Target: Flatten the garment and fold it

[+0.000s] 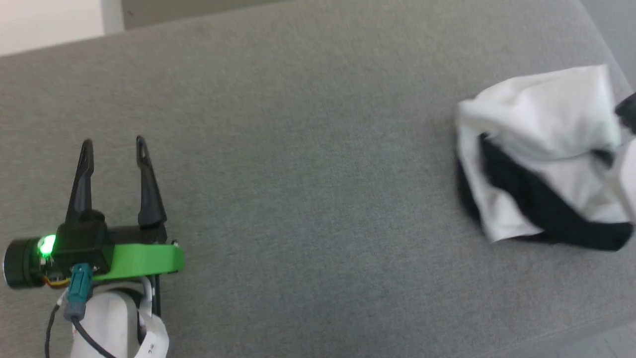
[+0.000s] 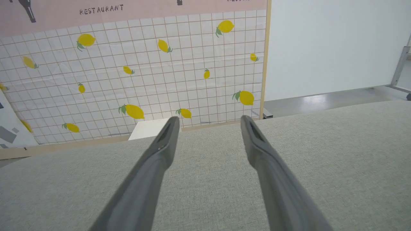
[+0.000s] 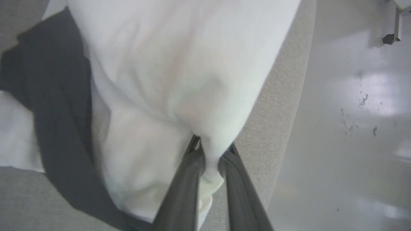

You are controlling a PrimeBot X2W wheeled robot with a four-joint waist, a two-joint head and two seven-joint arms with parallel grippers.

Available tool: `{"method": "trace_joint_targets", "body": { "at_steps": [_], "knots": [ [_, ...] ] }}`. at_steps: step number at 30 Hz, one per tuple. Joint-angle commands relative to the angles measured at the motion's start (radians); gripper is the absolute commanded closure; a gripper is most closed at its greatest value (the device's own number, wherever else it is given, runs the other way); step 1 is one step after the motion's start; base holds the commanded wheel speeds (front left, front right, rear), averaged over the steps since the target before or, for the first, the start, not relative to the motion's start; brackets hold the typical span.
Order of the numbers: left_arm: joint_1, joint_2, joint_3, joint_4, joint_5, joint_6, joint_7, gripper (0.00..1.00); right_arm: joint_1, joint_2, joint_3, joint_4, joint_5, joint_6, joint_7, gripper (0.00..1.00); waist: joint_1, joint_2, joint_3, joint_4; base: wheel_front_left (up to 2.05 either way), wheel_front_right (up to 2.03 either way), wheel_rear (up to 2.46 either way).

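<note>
The garment (image 1: 536,114) lies crumpled in a heap at the far right of the grey table (image 1: 298,149), white cloth bunched over black folds (image 1: 539,201). In the right wrist view my right gripper (image 3: 212,148) is shut on a pinch of the garment's white cloth (image 3: 179,64), which rises in a taut fold from the fingers. A dark part of that gripper (image 1: 627,110) shows at the head view's right edge, against the heap. My left gripper (image 1: 114,144) hovers open over bare table at the lower left, far from the garment. Nothing sits between its fingers (image 2: 160,150).
The table's right edge runs close beside the garment, with shiny grey floor (image 3: 353,112) beyond it. Past the table's far edge stand a lemon-patterned tiled panel (image 2: 144,80), a small white box (image 2: 151,128) and a plain white wall (image 2: 337,48).
</note>
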Motion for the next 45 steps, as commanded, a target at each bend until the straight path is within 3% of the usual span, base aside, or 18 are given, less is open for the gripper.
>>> {"method": "trace_joint_targets", "body": {
  "at_steps": [1, 13, 17, 18, 19, 26, 30, 34, 40, 45],
  "knots": [
    [-0.026, 0.011, -0.006, -0.008, 0.019, -0.007, -0.004, 0.00, -0.032, -0.002, -0.007, 0.040, -0.026, -0.002, -0.020, 1.00, -0.0001, -0.0001, 0.092, -0.045, 0.00, 0.00, 0.00],
    [-0.090, 0.022, -0.051, -0.089, 0.025, 0.003, -0.004, 0.00, -0.191, 0.026, -0.188, 0.414, -0.152, -0.002, -0.154, 1.00, -0.0001, -0.0001, 0.217, 0.019, 0.00, 0.00, 0.00],
    [-0.098, 0.023, -0.057, -0.099, 0.021, 0.010, -0.004, 0.00, -0.208, 0.068, -0.241, 0.491, -0.187, -0.002, -0.179, 1.00, -0.0001, -0.0001, 0.232, 0.032, 0.00, 0.00, 0.00],
    [-0.098, 0.022, -0.059, -0.099, 0.020, 0.013, -0.004, 0.00, -0.210, 0.082, -0.255, 0.508, -0.190, -0.002, -0.185, 0.91, -0.0001, -0.0001, 0.229, 0.035, 0.00, 0.00, 0.00],
    [-0.097, 0.021, -0.060, -0.097, 0.019, 0.015, -0.004, 0.00, -0.212, 0.090, -0.265, 0.518, -0.202, -0.002, -0.196, 0.00, -0.0001, -0.0001, 0.225, 0.036, 0.00, 0.00, 0.00],
    [-0.060, 0.008, -0.066, -0.067, 0.002, 0.030, -0.004, 0.00, -0.245, 0.110, -0.373, 0.596, -0.361, -0.002, -0.351, 0.00, -0.0001, -0.0001, 0.097, 0.051, 0.00, 0.00, 0.00],
    [-0.016, -0.001, -0.059, -0.049, -0.013, 0.035, -0.004, 0.00, -0.258, 0.118, -0.478, 0.595, -0.472, -0.002, -0.523, 0.00, -0.0001, -0.0001, 0.002, 0.067, 0.00, 0.00, 0.00],
    [0.027, -0.011, -0.043, -0.032, -0.026, 0.040, -0.004, 0.00, -0.259, 0.165, -0.589, 0.560, -0.547, -0.002, -0.696, 0.00, -0.0001, -0.0001, -0.064, 0.084, 0.00, 0.00, 0.00],
    [0.075, -0.026, -0.020, -0.009, -0.043, 0.039, -0.004, 0.00, -0.189, 0.303, -0.667, 0.408, -0.529, -0.002, -0.788, 0.00, -0.0001, -0.0001, -0.145, 0.122, 0.00, 0.00, 0.00],
    [0.111, -0.035, 0.001, 0.011, -0.050, 0.032, -0.004, 0.00, -0.030, 0.421, -0.686, 0.151, -0.470, -0.002, -0.791, 0.00, -0.0001, -0.0001, -0.192, 0.157, 0.00, 0.00, 0.00]
  ]
}}
